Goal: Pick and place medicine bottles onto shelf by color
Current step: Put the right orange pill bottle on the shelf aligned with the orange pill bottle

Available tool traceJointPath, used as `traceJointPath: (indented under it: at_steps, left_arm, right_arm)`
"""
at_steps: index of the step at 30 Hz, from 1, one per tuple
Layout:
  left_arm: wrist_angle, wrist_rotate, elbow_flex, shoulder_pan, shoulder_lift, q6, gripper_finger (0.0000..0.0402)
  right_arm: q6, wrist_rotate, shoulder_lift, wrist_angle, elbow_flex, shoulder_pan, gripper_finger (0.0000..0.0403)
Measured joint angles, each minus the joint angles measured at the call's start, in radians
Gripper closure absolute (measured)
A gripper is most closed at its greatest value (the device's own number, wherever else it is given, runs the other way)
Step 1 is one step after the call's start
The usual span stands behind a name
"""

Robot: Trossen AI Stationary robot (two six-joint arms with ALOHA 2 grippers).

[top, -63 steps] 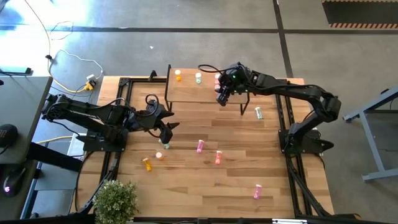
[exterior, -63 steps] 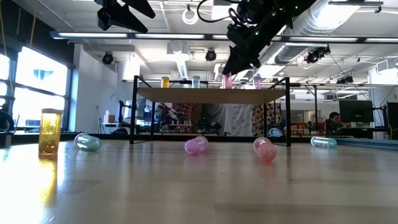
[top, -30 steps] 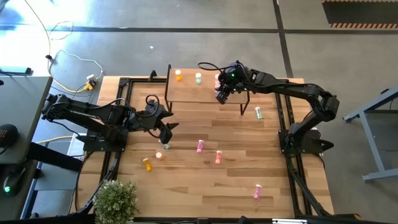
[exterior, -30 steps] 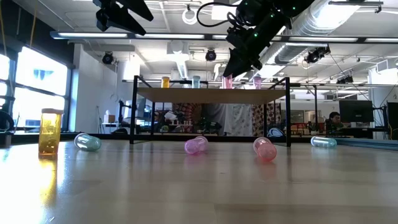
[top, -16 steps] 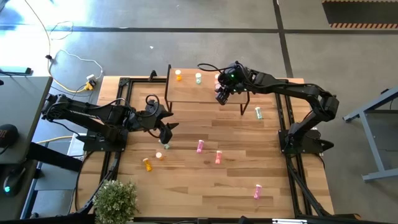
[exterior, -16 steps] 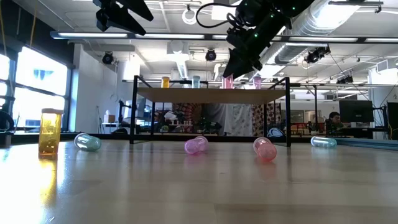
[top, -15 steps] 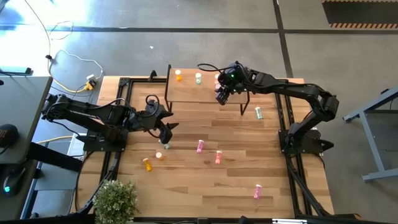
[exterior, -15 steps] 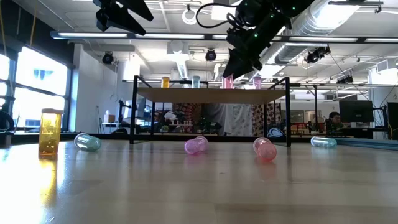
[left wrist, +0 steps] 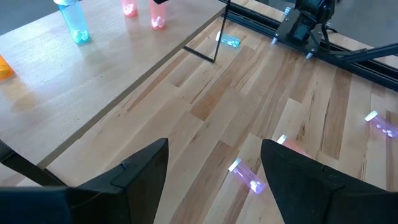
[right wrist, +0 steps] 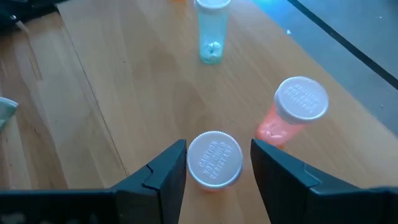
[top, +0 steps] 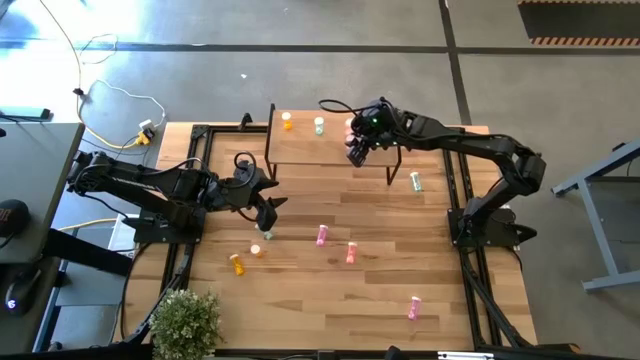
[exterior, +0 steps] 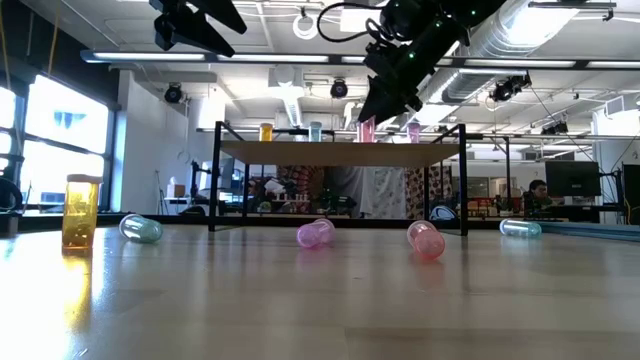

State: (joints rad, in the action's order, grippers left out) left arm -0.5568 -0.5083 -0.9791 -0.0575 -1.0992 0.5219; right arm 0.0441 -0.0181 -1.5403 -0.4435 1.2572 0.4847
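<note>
Over the shelf, at its right end, the right gripper hangs with its fingers parted to either side of a bottle's white cap, a sliver of gap showing on each side; whether the pads touch the bottle cannot be told. The bottle stands upright on the shelf board, long axis vertical, directly beneath the claw, so the coming move likely turns on a straight lift clear of the cap. Its body, barely seen below the cap, looks salmon-pink. Just beside it stands 1 salmon-red bottle, tilted in the wrist view, and farther along the shelf 1 pale green bottle and 1 orange bottle. The left gripper waits with fingers spread wide and empty, off the shelf's front-left corner, above the table. Loose bottles lie on the table in front of the shelf, among them a magenta bottle
</note>
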Motion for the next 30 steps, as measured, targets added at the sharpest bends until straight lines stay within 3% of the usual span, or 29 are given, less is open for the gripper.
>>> traceJointPath:
  at_steps: [7, 15, 30]
  left_arm:
    - [-0.023, 0.009, 0.0, 0.0, 0.0, 0.058, 0.0156]
    - [-0.137, 0.094, 0.0, -0.028, 0.0, 0.166, 0.0156]
    - [-0.34, 0.123, 0.011, -0.26, 0.0, 0.277, 0.0156]
  right_arm:
    - [0.0, 0.001, 0.039, 0.005, 0.0, 0.0, 0.0233]
    - [0.0, 0.002, 0.103, 0.006, 0.0, 0.0, 0.0233]
    - [-0.003, 0.002, 0.205, 0.049, 0.0, 0.0, 0.0233]
